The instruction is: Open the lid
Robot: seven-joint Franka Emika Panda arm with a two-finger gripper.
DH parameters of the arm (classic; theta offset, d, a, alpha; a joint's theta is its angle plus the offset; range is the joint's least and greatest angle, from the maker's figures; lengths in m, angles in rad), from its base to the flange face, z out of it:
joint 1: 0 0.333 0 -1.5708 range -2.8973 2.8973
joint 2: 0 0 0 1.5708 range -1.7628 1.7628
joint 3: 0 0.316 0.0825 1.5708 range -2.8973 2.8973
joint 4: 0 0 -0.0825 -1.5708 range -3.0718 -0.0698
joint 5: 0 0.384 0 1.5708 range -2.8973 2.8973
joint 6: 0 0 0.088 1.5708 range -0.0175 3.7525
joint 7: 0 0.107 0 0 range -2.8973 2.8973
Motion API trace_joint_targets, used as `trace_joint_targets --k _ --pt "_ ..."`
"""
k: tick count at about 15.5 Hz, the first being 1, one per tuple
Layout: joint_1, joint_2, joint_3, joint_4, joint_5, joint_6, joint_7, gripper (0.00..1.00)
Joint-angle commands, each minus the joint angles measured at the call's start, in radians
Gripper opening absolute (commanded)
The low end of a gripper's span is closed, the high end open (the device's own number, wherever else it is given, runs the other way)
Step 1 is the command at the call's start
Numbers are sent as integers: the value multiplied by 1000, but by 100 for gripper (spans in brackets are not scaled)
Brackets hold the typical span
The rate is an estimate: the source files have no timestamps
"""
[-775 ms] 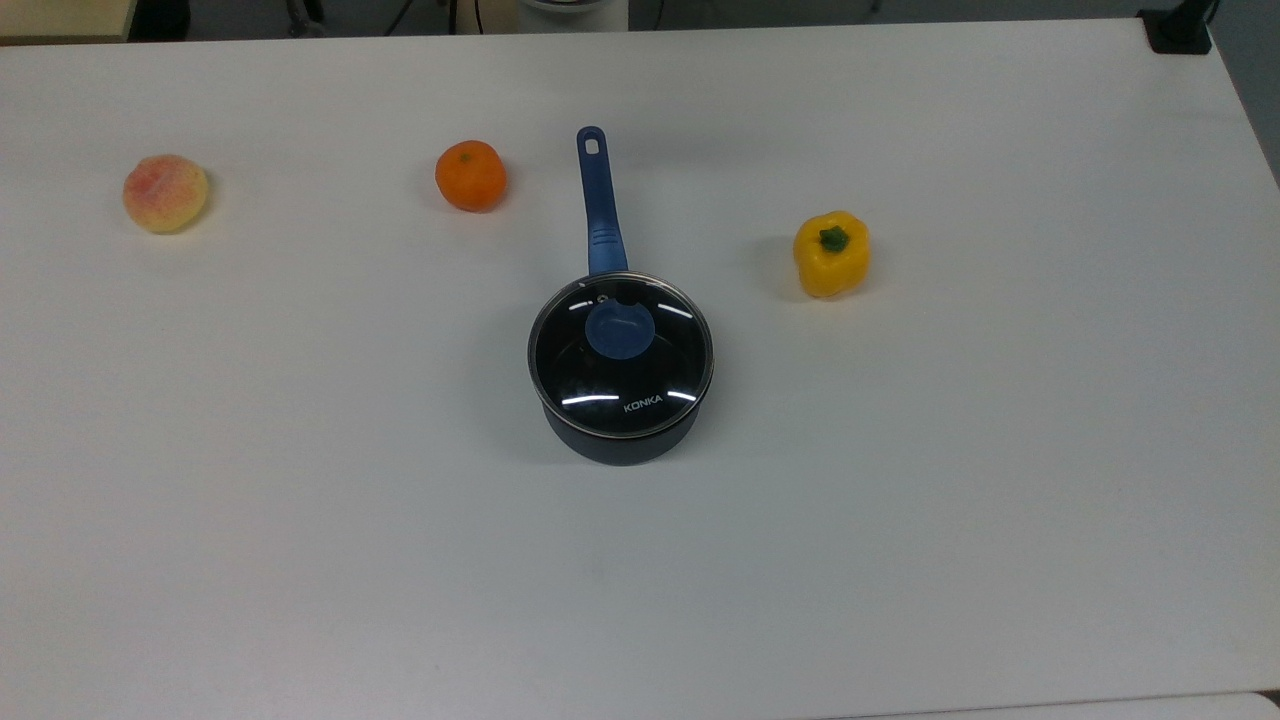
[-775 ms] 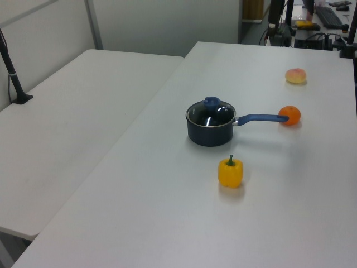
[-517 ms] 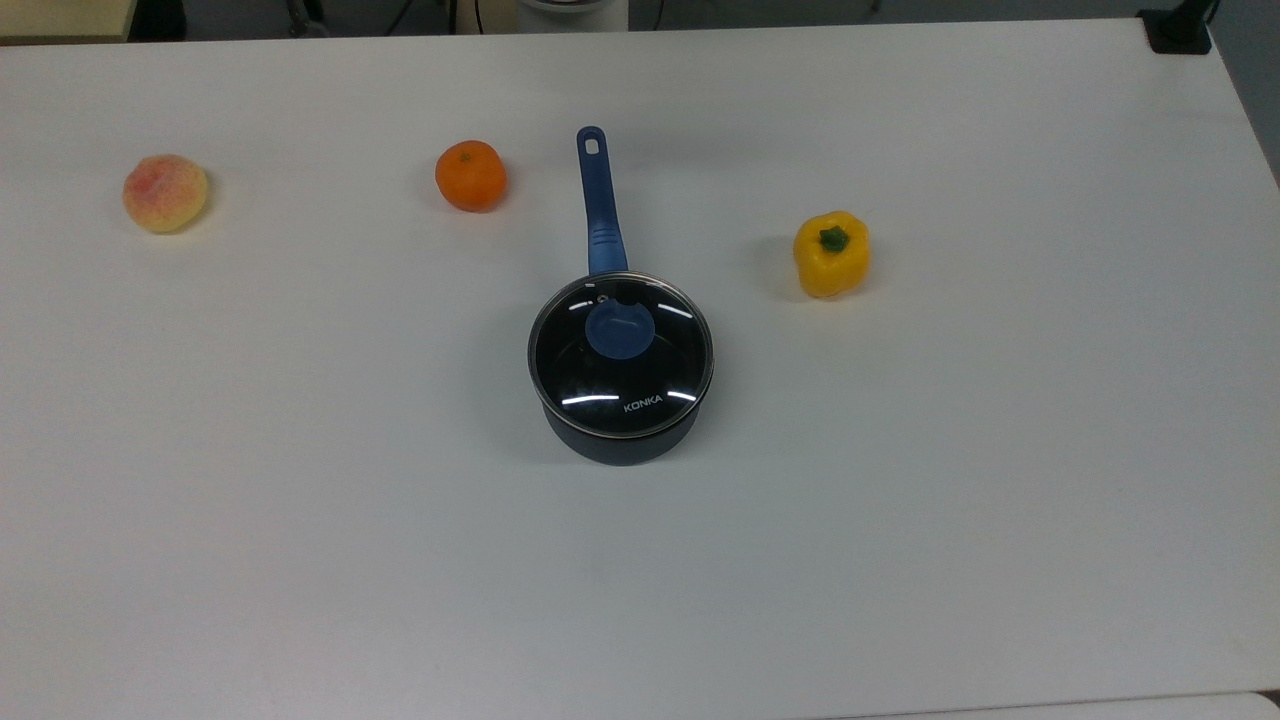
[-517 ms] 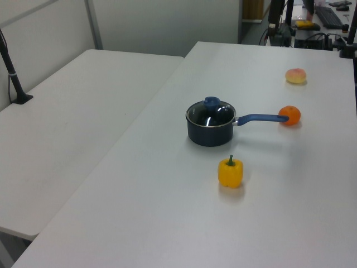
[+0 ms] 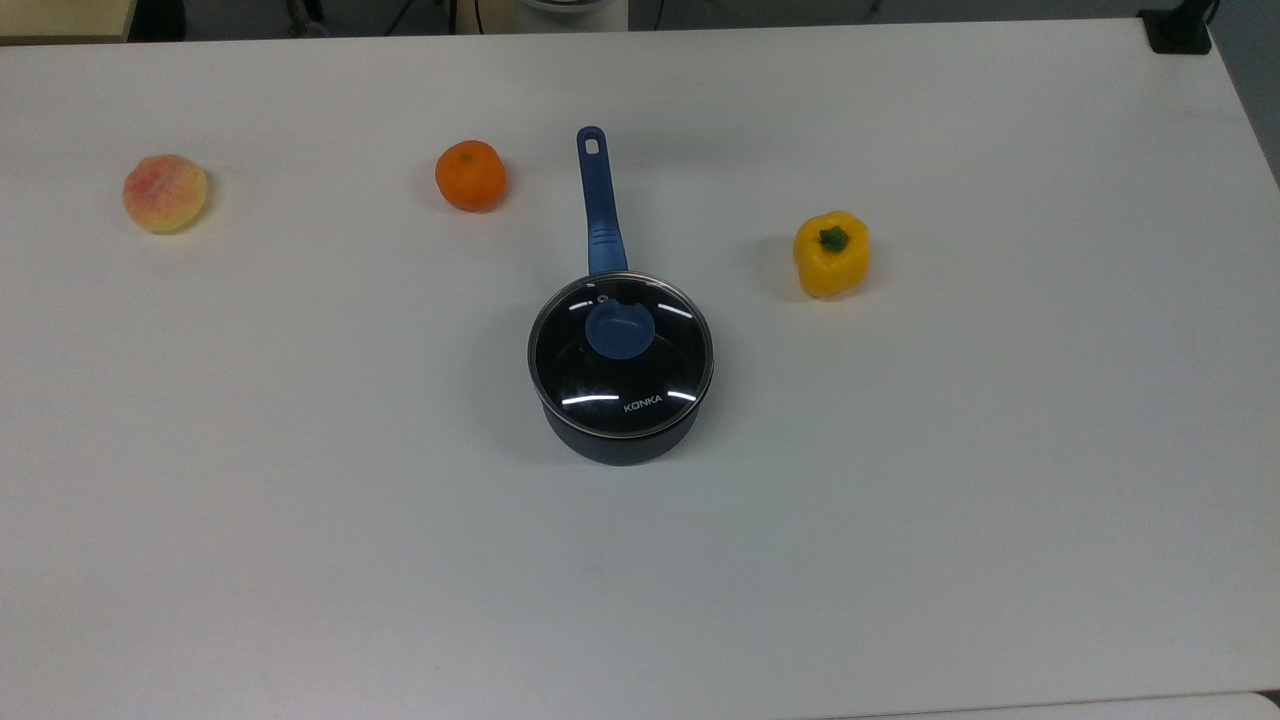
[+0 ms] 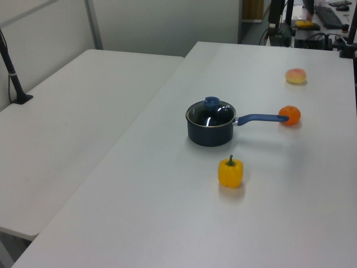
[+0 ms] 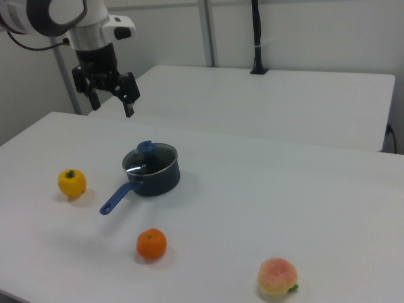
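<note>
No change across recent top and left views: lid [image 5: 621,355] sits closed on saucepan [image 5: 619,440] mid-tabletop [image 5: 900,500], blue knob [image 5: 620,330] untouched; peach [image 5: 165,193], orange [image 5: 470,176], yellow bell pepper [image 5: 831,254] unmoved. Judgement: task barely begun, approach phase. Right view: claw [image 7: 112,104] hangs high, fingers spread, empty, above tabletop's far edge. Lid [image 7: 150,158] lies below claw, toward right view's right, well apart. Next probably descent onto knob.
</note>
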Motion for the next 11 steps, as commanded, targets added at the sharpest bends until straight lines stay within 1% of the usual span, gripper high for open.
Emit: trace_joint_targets --k 1,4,8,11 --pt "20 -13 -14 -29 12 25 -19 100" --pt "28 4 -14 -29 13 29 -15 100" --pt "77 56 -13 -26 12 35 -7 100" --pt "102 83 -8 -31 14 92 16 100"
